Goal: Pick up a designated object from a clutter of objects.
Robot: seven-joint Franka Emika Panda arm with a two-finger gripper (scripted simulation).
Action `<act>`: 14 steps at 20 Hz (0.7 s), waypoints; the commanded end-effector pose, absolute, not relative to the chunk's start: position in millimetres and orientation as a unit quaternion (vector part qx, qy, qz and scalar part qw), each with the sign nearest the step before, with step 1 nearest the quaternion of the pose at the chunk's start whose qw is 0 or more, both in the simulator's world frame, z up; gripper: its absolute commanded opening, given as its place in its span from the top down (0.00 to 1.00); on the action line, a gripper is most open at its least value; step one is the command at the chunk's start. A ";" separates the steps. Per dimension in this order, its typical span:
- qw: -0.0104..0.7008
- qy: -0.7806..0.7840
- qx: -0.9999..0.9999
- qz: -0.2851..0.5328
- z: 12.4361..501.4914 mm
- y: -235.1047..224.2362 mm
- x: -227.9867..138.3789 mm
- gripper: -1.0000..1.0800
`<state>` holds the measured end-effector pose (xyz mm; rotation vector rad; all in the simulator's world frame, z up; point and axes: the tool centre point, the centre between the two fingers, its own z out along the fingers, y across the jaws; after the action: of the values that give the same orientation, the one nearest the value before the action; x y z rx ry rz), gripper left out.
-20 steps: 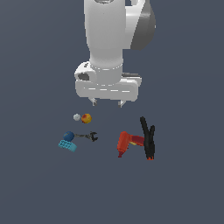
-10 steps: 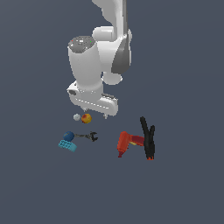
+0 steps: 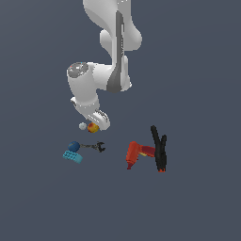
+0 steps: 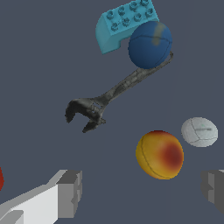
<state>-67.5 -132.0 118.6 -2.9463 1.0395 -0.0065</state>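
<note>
In the exterior view the white arm bends down so that its gripper (image 3: 95, 123) hangs low over the dark floor (image 3: 202, 70), right at the peach-like ball (image 3: 93, 127), which shows orange-red and yellow just beside the pale grey ball (image 3: 83, 126). Below them lie the blue ball (image 3: 74, 146) touching the cyan brick (image 3: 73, 156), and the dark wrench (image 3: 93, 147) reaching from the blue ball toward the exterior view's right. Well apart, further to that side, the red drill (image 3: 135, 154) lies against the black clamp (image 3: 159, 147) (its tips are red). In the wrist view the gripper (image 4: 142, 189) is spread wide, holding nothing: one finger (image 4: 69, 193) and the other at the frame's edge stand on either side of the peach-like ball (image 4: 159, 154), neither touching it. The grey ball (image 4: 199, 131) sits near it, apart; the wrench (image 4: 113, 95) runs up to the blue ball (image 4: 149, 44), with the brick (image 4: 122, 24) touching that ball.
</note>
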 end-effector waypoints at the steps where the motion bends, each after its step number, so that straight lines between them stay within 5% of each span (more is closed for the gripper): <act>1: 0.006 0.358 -0.934 -0.002 105.6 -141.7 -79.9 0.04; 14: 0.000 0.398 -0.917 0.000 84.9 -157.0 -101.8 0.04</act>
<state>-101.8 -157.1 85.5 -2.8809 1.2514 0.0012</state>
